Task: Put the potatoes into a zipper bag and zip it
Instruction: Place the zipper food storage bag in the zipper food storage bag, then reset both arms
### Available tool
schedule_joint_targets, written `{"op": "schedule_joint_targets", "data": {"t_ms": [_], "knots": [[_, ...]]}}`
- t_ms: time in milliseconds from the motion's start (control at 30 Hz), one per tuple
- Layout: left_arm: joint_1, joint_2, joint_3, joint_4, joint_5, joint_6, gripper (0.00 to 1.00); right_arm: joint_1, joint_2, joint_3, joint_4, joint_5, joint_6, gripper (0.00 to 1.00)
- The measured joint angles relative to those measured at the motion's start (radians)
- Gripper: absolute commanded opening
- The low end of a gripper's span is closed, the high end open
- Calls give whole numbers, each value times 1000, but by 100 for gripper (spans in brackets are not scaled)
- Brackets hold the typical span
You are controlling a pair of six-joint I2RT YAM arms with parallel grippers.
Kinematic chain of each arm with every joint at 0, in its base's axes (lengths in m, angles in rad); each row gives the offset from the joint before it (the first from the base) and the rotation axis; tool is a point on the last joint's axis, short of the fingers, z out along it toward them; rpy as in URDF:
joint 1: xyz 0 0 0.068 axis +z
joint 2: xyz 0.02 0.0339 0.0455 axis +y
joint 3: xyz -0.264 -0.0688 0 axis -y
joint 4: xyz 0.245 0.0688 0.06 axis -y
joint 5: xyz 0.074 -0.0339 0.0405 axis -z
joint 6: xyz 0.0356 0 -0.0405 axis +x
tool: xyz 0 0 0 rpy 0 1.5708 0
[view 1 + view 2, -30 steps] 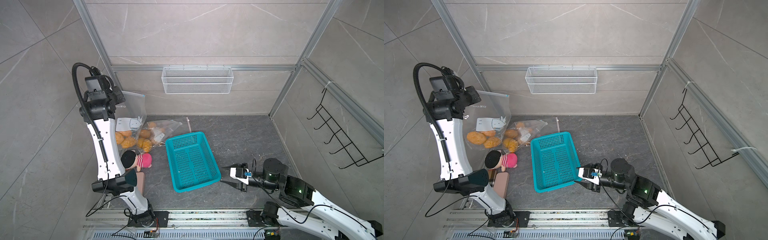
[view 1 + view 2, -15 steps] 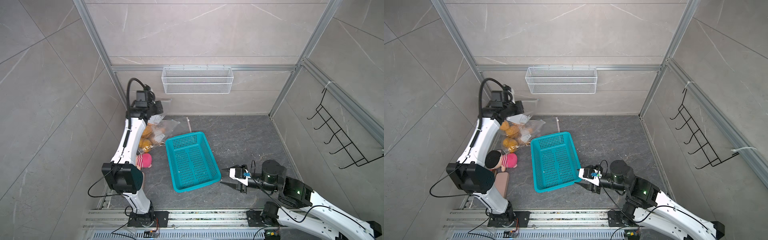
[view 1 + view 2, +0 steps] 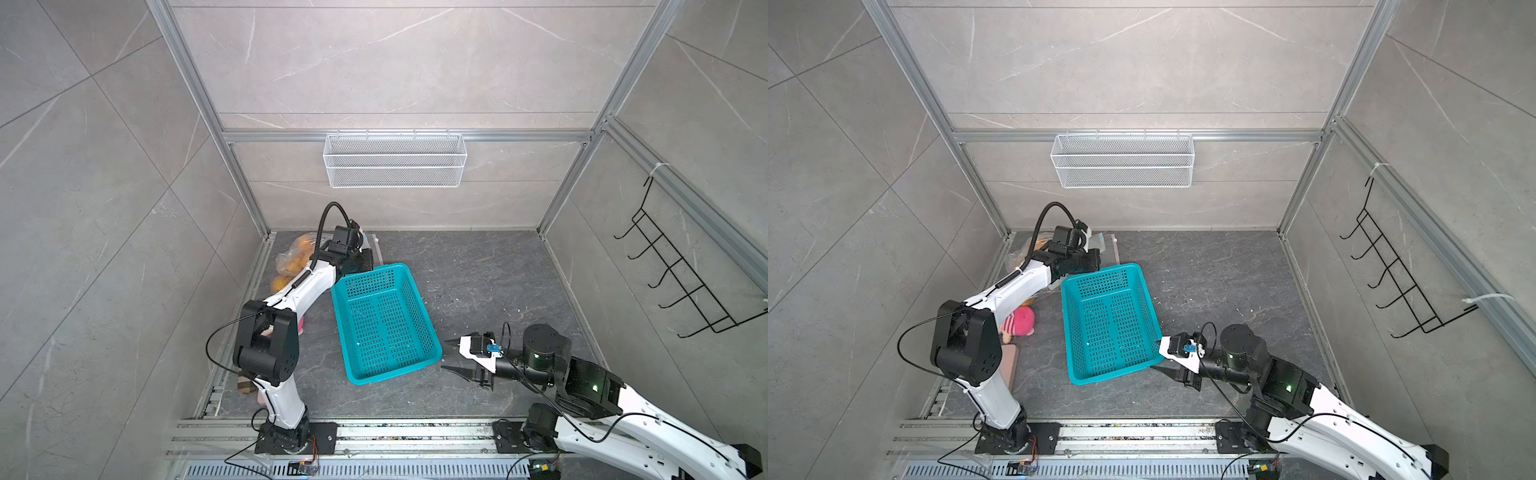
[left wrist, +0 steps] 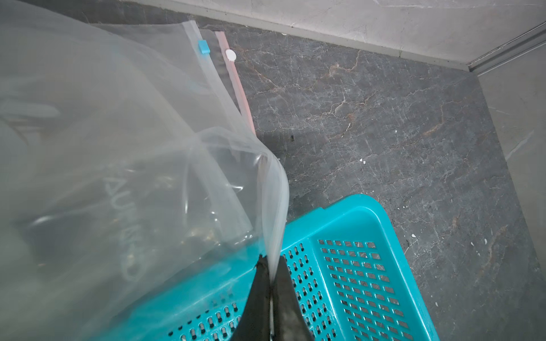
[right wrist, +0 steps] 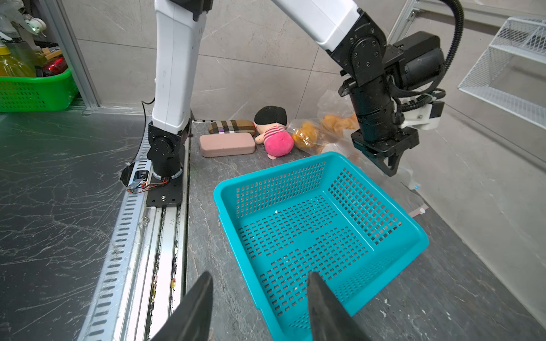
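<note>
Swung down from high overhead, left tool (image 4: pixel 270 274) now hangs low in the back-left corner, pinched on a fold of the zipper bag (image 4: pixel 118 147) — potatoes (image 3: pixel 291 262) heaped inside, on the surface against the left wall. Right tool (image 3: pixel 443 354) waits, jaws apart and empty, beside the bare basket (image 3: pixel 382 324). Filling looks done; zipping next needs the blue slider (image 4: pixel 203 47) drawn along. Bag's mouth faces mid-surface, zip line running back wall to basket.

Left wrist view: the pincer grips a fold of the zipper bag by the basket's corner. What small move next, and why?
Probably open the left pincer and release the zipper bag: the potatoes already lie inside it on the floor, and the teal basket is empty.
</note>
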Motion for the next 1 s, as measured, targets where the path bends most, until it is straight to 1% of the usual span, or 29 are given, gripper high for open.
{"op": "schedule_joint_targets", "data": {"t_ms": [100, 133, 167, 267, 333, 500, 600, 667, 700, 767, 833, 933, 1000], "knots": [[0, -27, -39, 29, 12, -1, 67, 0, -5, -12, 19, 26, 25, 59], [0, -54, -67, 34, 11, 0, 86, 0, -7, -15, 26, 39, 35, 61], [0, -85, -90, 32, 4, 5, 99, 0, -8, -19, 36, 55, 47, 63], [0, -234, -159, 19, -37, 11, 100, 0, -19, -32, 68, 122, 81, 69], [-1, -367, -190, 16, -72, 22, 100, 0, -28, -43, 95, 170, 100, 72], [-1, -669, -232, 29, -148, 43, 100, 0, -42, -52, 140, 282, 125, 73], [-1, -819, -314, 51, -220, 53, 100, 0, -46, -52, 169, 365, 136, 74], [-2, -905, -398, 62, -291, 61, 100, 0, -47, -59, 195, 438, 145, 77], [-1, -944, -444, 71, -331, 64, 100, 0, -47, -66, 210, 483, 148, 81], [-1, -1022, -561, 97, -435, 74, 100, 0, -45, -100, 256, 613, 156, 90], [-1, -1079, -679, 134, -537, 82, 100, -4, -39, -148, 314, 749, 156, 94], [-1, -1132, -867, 215, -680, 104, 100, -41, -18, -258, 436, 933, 164, 95], [-1, -1141, -977, 268, -759, 122, 100, -93, -3, -338, 506, 999, 185, 95]]}}
